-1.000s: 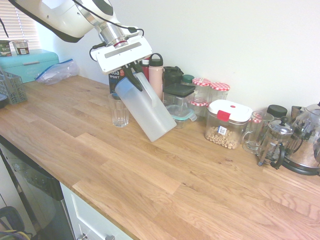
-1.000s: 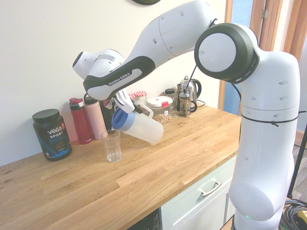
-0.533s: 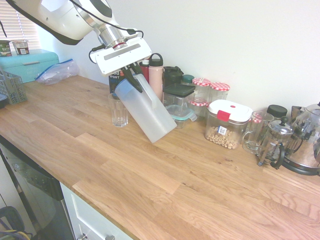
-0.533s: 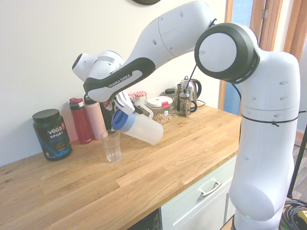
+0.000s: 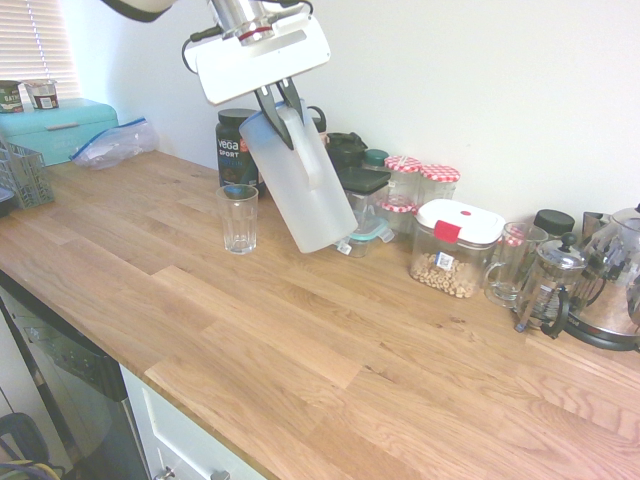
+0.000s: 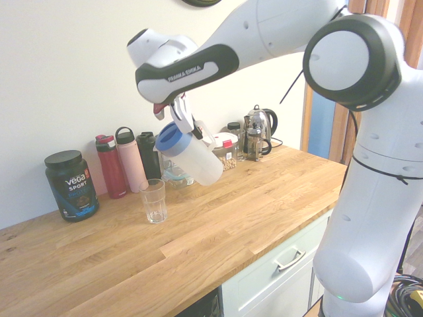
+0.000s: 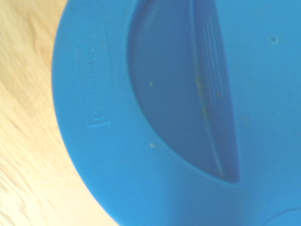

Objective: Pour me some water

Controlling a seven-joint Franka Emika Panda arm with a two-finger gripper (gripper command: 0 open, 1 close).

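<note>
The gripper (image 5: 283, 104) is clenched on the handle of a translucent white plastic pitcher with a blue lid (image 5: 300, 182), held tilted in the air above the wooden countertop (image 5: 300, 330). An empty clear drinking glass (image 5: 238, 218) stands upright just left of it.

Arm raised, wrist tilted.
The gripper (image 5: 283, 103) pointed steeply down, its jaws clamped tight, the white forearm stretched high above.
</note>
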